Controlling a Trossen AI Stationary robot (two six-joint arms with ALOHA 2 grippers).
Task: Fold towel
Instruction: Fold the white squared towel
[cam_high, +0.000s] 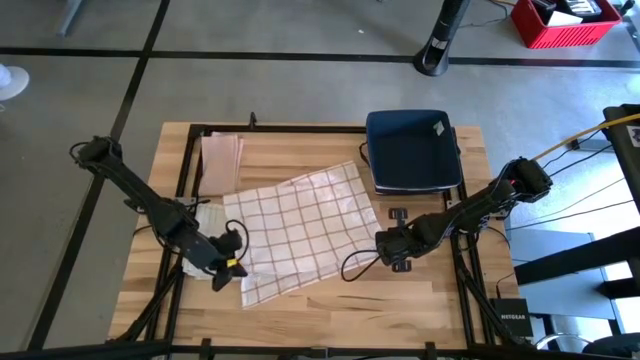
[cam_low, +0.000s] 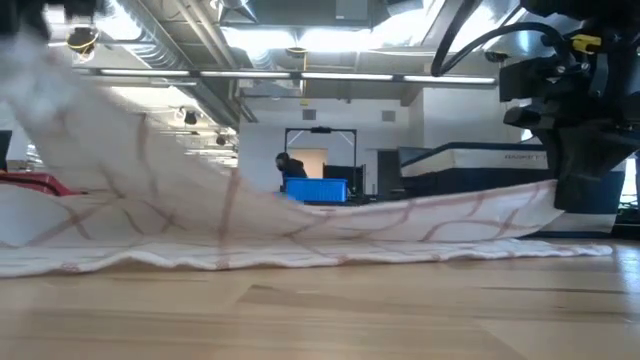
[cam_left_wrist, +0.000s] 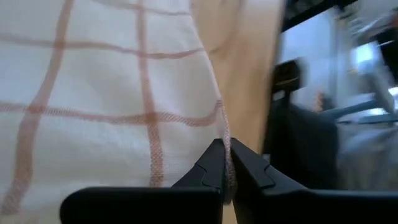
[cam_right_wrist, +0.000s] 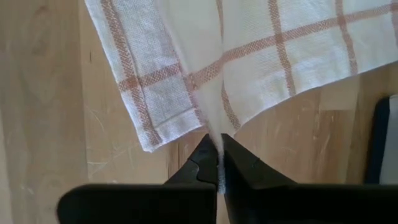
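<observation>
Pinching the towel (cam_high: 300, 232) at two edges, we have both arms committed to the fold. Nearest to us on the table (cam_high: 330, 300), at about eight o'clock from the cloth's middle, the left gripper (cam_high: 228, 267) has its fingers clamped on the hem; its wrist view shows the two dark tips (cam_left_wrist: 214, 163) pressed together with the checked edge caught between them. At about three o'clock, the right gripper (cam_high: 395, 250) is likewise closed on the cloth, where its own view shows a thin pleat of fabric drawn down into the shut tips (cam_right_wrist: 206, 157) above bare wood.

The towel itself lies spread across the middle of the table, slightly skewed, and the level view suggests its left side rises off the wood while the rest sags to the surface.

To do this step well, we judge that both arms should rise together and keep the held edge taut between them, so no slack bunches in the middle. We should carry that edge over toward the near side, roughly six o'clock, and lay it down with hems matched before letting go. The right grip looks thin, so a gentle pull matters.

Farther off, at one o'clock, a dark blue tray (cam_high: 412, 150) sits just beside the towel's far corner; we should keep the swing clear of it. At eleven o'clock a folded pinkish cloth (cam_high: 221, 160) lies near the table's far edge.
</observation>
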